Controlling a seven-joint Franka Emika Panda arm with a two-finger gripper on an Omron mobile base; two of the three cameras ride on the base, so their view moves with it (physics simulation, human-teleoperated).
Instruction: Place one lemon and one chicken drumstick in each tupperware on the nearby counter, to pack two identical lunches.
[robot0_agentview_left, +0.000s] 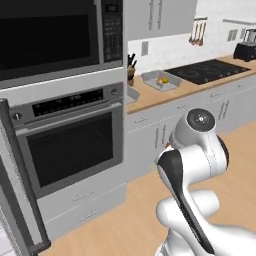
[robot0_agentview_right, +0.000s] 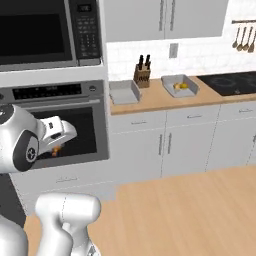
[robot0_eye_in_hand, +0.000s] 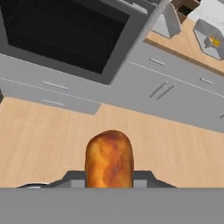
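My gripper (robot0_eye_in_hand: 109, 180) is shut on a golden-brown chicken drumstick (robot0_eye_in_hand: 109, 157), which stands up between the two fingertips. In the right base view the hand (robot0_agentview_right: 57, 134) hangs low in front of the oven, with an orange bit of the drumstick (robot0_agentview_right: 56, 150) under it. On the counter (robot0_agentview_right: 160, 100) stand two grey tupperware trays. The right one (robot0_agentview_right: 191, 88) holds a lemon (robot0_agentview_right: 182, 86); the left one (robot0_agentview_right: 124, 93) looks empty. Both trays are far from the gripper. The tray with the lemon (robot0_agentview_left: 155, 77) and the other tray (robot0_agentview_left: 132, 94) also sit on the counter (robot0_agentview_left: 165, 95).
A wall oven (robot0_agentview_right: 55, 125) with a microwave (robot0_agentview_right: 45, 32) above stands left of the counter. A knife block (robot0_agentview_right: 142, 75) sits between the trays, and a black cooktop (robot0_agentview_right: 232, 82) lies to the right. An open dark door edge (robot0_agentview_left: 15, 190) juts in at the left.
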